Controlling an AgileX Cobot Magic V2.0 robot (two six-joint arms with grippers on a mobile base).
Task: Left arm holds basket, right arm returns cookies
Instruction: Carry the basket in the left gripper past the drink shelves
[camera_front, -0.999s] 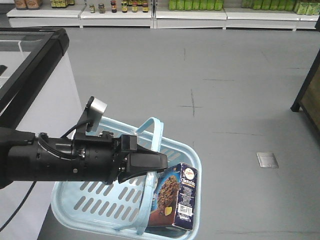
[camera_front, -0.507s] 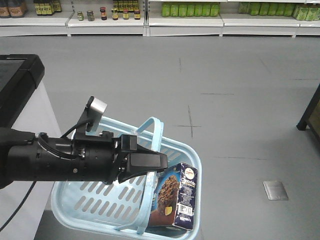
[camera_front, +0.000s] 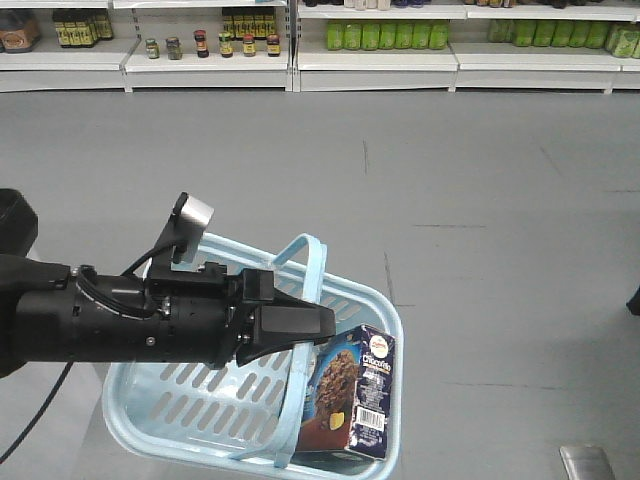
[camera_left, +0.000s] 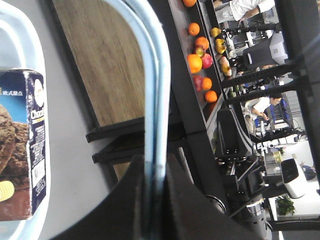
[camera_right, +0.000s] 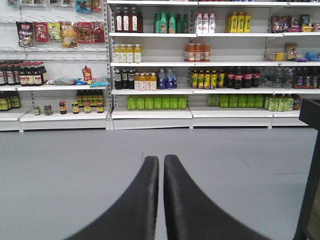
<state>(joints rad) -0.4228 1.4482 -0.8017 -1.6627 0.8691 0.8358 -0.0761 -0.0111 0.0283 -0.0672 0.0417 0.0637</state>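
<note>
Hanging basket (camera_front: 130, 400), grey floor (camera_front: 480, 200), stocked shelves (camera_front: 375, 60)

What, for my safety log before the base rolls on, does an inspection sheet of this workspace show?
Surface: grey floor, thin dark lines across it.
Job's things: basket held by its handle; cookies box stands upright inside, at the right end.
Clutter: nothing seen in the basket besides the cookies box.
Grippers: left gripper shut on the handle; right gripper shut, holding nothing, facing the shelves.
Cables: black cable loops along the left arm.
Surroundings: stocked shelves across the floor; fruit display and people in the left wrist view.
</note>
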